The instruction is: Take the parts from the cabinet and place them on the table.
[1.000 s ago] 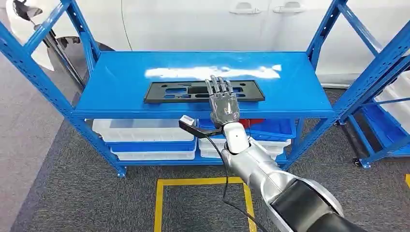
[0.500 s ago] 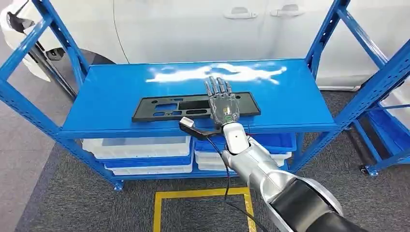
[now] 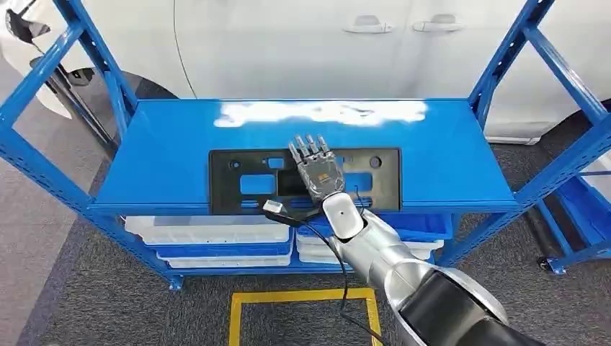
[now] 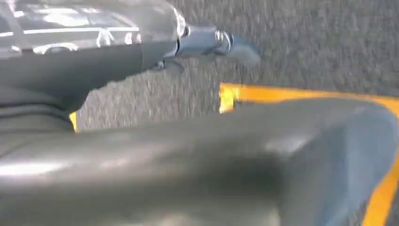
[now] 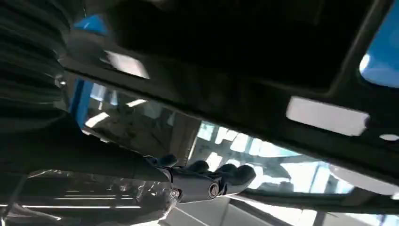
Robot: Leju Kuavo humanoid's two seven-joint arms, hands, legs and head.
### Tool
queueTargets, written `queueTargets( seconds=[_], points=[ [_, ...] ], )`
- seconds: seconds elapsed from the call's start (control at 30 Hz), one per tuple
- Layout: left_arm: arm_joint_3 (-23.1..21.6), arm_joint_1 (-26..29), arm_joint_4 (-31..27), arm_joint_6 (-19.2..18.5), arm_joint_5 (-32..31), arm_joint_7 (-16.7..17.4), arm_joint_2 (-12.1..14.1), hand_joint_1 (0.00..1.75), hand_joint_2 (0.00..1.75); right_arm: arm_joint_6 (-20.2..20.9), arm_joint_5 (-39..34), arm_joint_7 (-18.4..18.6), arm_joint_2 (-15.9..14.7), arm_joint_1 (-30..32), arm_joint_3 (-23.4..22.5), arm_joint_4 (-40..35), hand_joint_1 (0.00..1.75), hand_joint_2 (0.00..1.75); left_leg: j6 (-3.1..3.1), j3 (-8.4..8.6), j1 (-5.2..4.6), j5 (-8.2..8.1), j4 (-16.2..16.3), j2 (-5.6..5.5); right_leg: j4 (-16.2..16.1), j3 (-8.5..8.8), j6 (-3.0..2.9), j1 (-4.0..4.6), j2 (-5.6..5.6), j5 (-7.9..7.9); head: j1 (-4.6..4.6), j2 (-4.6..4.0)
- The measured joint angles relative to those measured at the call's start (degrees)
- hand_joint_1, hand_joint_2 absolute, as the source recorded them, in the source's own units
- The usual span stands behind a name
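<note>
- Blue shelving (image 3: 166, 155) is standing before a white car (image 3: 302, 43) on grey carpet, carrying the black part (image 3: 230, 180) flat near its front edge — handy for a reach.
- Right hand (image 3: 317, 171) is lying over the part's middle, fingers (image 3: 308, 148) straight and slightly apart, pressing flat rather than gripping — having dragged it to the front edge.
- White bins (image 3: 209, 232) are sitting below; contents hidden.
- Left hand (image 4: 221, 44) is hanging over the floor; its fingers' state I cannot tell.
</note>
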Motion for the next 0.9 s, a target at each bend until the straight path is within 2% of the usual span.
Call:
queueTargets(
  seconds=[0.03, 0.07, 0.1, 0.17, 0.2, 0.23, 0.27, 0.3, 0.33, 0.37, 0.4, 0.43, 0.47, 0.53, 0.57, 0.6, 0.7, 0.73, 0.77, 0.8, 0.87, 0.9],
  points=[
    [0.0, 0.0, 0.0, 0.0, 0.3, -0.1, 0.0, 0.0, 0.0, -1.3, -2.0, -0.7, 0.0, 0.4, 0.1, -0.2, 0.0, 1.75, -0.2, 0.42, 0.01, -0.38, 0.1, -0.01, -5.0, 2.31, -0.12, -0.02, -0.15, 2.41, 0.0, 0.0],
    [0.0, 0.0, 0.0, 0.0, 0.3, -0.2, 0.0, 0.0, 0.0, -3.1, -4.2, -2.1, -0.3, 1.0, -0.4, -1.4, 0.0, 1.75, -0.66, 0.44, -0.32, -0.72, 0.2, -0.03, -6.7, 3.1, -0.28, 0.3, -0.23, 1.55, 0.0, -0.02],
    [0.0, 0.0, 0.0, 0.2, 0.3, -0.2, 0.0, 0.0, 0.0, -3.8, -5.6, -3.5, -0.4, 1.9, -1.1, -3.2, 0.0, 1.75, -0.96, 0.34, -0.3, -0.89, 0.4, -0.07, -7.0, 3.02, -0.65, 0.42, -0.06, 1.8, -0.02, 0.0],
    [0.0, 0.3, 0.0, 0.4, 0.3, -0.3, 0.0, 0.0, 0.0, -4.8, -8.4, -11.9, -0.9, 4.9, -7.1, -11.3, 0.0, 1.75, -1.61, 0.55, -0.08, -1.08, 0.0, 0.04, -6.8, 2.98, -1.25, 0.66, 0.2, 1.5, 0.0, -0.02],
    [0.0, 0.4, 0.0, 0.5, 0.2, -0.3, 0.0, 0.0, 0.0, -4.9, -9.2, -17.1, -0.8, 6.0, -10.4, -14.1, 0.0, 1.75, -1.99, 0.57, -0.02, -1.22, 0.0, 0.06, -6.9, 2.99, -1.61, 0.66, 0.25, 1.5, -0.02, 0.0],
    [0.0, 0.5, 0.0, 0.7, 0.2, -0.3, 0.0, 0.0, 0.0, -5.0, -12.1, -28.6, 0.5, 6.6, -17.8, -18.3, 0.0, 1.75, -2.23, 0.34, 0.08, -1.77, 0.7, 0.09, -7.3, 3.26, -2.04, 0.25, 0.1, 1.63, -0.02, 0.0],
    [0.0, 0.4, 0.0, 0.7, 0.1, -0.6, 0.0, 0.0, 0.0, -5.0, -17.0, -36.9, 1.8, 6.7, -24.6, -21.1, 0.0, 1.75, -2.42, -0.53, 0.03, -3.18, 2.8, 0.07, -7.3, 3.38, -2.34, 0.22, -0.01, 1.47, -0.02, -0.02],
    [0.0, 0.4, 0.0, 0.7, 0.1, -0.6, -0.1, 0.0, 0.0, -5.2, -23.6, -45.4, 2.9, 6.7, -30.7, -23.6, 0.0, 1.75, -2.61, -2.39, 0.07, -5.3, 6.7, 0.08, -7.3, 3.5, -2.62, 0.25, -0.19, 1.34, -0.02, -0.02],
    [0.0, 0.4, 0.0, 0.7, 0.0, -0.7, -0.2, 0.0, 0.0, -5.6, -29.8, -50.0, 3.7, 6.7, -35.7, -25.7, 0.0, 1.75, -2.78, -4.8, 0.15, -7.44, 11.6, 0.08, -7.3, 3.68, -2.77, 0.42, -0.57, 1.2, -0.02, -0.02],
    [0.0, 0.5, 0.0, 0.7, 0.0, -0.8, -0.2, 0.0, 0.0, -5.6, -34.7, -52.4, 4.6, 6.7, -40.3, -27.8, 0.0, 1.75, -2.89, -7.04, 0.15, -8.96, 16.0, 0.09, -7.3, 3.84, -2.86, 0.59, -0.77, 1.04, -0.02, 0.0],
    [0.0, 0.7, 0.0, 0.6, 0.0, -0.8, -0.2, 0.0, 0.0, -5.6, -38.5, -52.5, 5.2, 7.0, -43.7, -29.6, 0.0, 1.75, -2.92, -8.4, 0.15, -9.25, 18.5, 0.09, -7.3, 4.0, -2.9, 0.68, -0.95, 0.94, -0.02, 0.0],
    [0.0, 0.9, 0.0, 0.6, 0.0, -0.9, -0.2, 0.0, 0.0, -5.6, -43.1, -52.5, 5.2, 7.6, -45.8, -31.3, 0.0, 1.75, -2.86, -8.55, 0.15, -8.33, 18.3, 0.1, -7.3, 4.11, -2.91, 0.74, -1.0, 0.88, -0.02, -0.02],
    [0.0, 1.1, 0.0, 0.6, 0.0, -1.0, -0.2, 0.0, 0.0, -5.6, -50.3, -52.6, 5.7, 8.3, -46.9, -33.7, 0.0, 1.75, -2.74, -7.35, 0.15, -6.08, 15.3, 0.1, -7.2, 4.13, -2.93, 0.75, -0.95, 0.83, -0.02, 0.0],
    [0.0, 1.1, 0.0, 0.4, 0.0, -1.0, 0.0, 0.0, 0.0, -5.5, -62.8, -52.7, 6.8, 8.5, -47.0, -38.0, 0.0, 1.75, -2.14, -2.63, 0.14, -0.8, 5.3, 0.08, -7.1, 4.18, -2.83, 0.69, -0.21, 0.74, -0.02, 0.0],
    [0.0, 0.9, 0.0, 0.3, 0.0, -0.9, 0.1, 0.0, 0.0, -5.4, -68.7, -52.5, 7.0, 8.7, -46.9, -41.2, 0.0, 1.75, -1.63, -1.11, 0.02, -0.1, 1.7, 0.07, -7.0, 4.18, -2.68, 0.68, -0.08, 0.73, -0.02, -0.02],
    [0.0, 0.7, 0.0, 0.2, 0.0, -0.9, 0.1, 0.0, 0.0, -5.4, -73.0, -51.8, 7.0, 9.1, -46.7, -44.5, 0.0, 1.75, -1.38, -0.34, -0.23, -0.62, 0.4, 0.06, -6.8, 4.07, -2.16, 1.08, 0.08, 0.6, 0.0, -0.02],
    [0.0, 1.0, 0.0, 0.1, 0.0, -0.7, 0.2, 0.0, 0.0, -5.2, -80.1, -48.3, 6.4, 11.5, -44.7, -55.6, 0.0, 1.75, -0.89, -0.49, -0.53, -0.61, 0.7, -0.05, -7.1, 4.17, -1.24, 0.74, 0.09, 0.78, -0.02, -0.02],
    [0.0, 1.1, 0.0, 0.1, 0.0, -0.7, 0.2, 0.0, 0.0, -5.0, -81.2, -47.3, 6.1, 12.4, -43.4, -59.8, 0.0, 1.75, -0.31, -0.14, 0.08, -0.1, 0.0, 0.11, -6.9, 4.05, -0.76, 0.94, 0.12, 0.48, -0.02, 0.0],
    [0.0, 1.2, 0.0, 0.1, 0.0, -0.7, 0.2, 0.0, 0.0, -4.7, -82.1, -46.7, 5.6, 13.0, -42.3, -63.5, 0.0, 1.75, -0.1, -0.07, 0.02, 0.04, -0.2, 0.19, -5.7, 3.68, -0.46, 0.72, 0.02, -0.65, 0.0, -0.02],
    [0.0, 1.1, 0.0, 0.1, 0.1, -0.7, 0.2, 0.0, 0.0, -4.5, -82.5, -46.3, 5.2, 13.4, -41.4, -66.1, 0.0, 1.75, 0.22, -0.13, 0.02, 0.03, -0.2, 0.22, -2.4, 2.25, -0.22, 0.59, 0.04, -2.91, -0.02, 0.0],
    [0.0, 1.1, 0.0, 0.1, 0.2, -0.8, 0.2, 0.0, 0.0, -4.4, -83.1, -46.0, 4.7, 14.6, -40.4, -69.3, 0.0, 1.75, 0.29, -0.12, -0.02, -0.02, -0.2, 0.23, 5.4, -1.31, 0.17, 0.44, 0.03, -6.71, 0.0, -0.02],
    [0.1, 1.2, 0.0, 0.1, 0.2, -0.8, 0.2, 0.0, 0.0, -4.4, -83.3, -45.9, 4.3, 15.8, -39.8, -71.3, 0.0, 1.75, 0.3, -0.13, -0.02, -0.04, -0.2, 0.24, 10.7, -3.82, 0.47, 0.33, 0.02, -8.27, 0.0, -0.02]
  ],
)
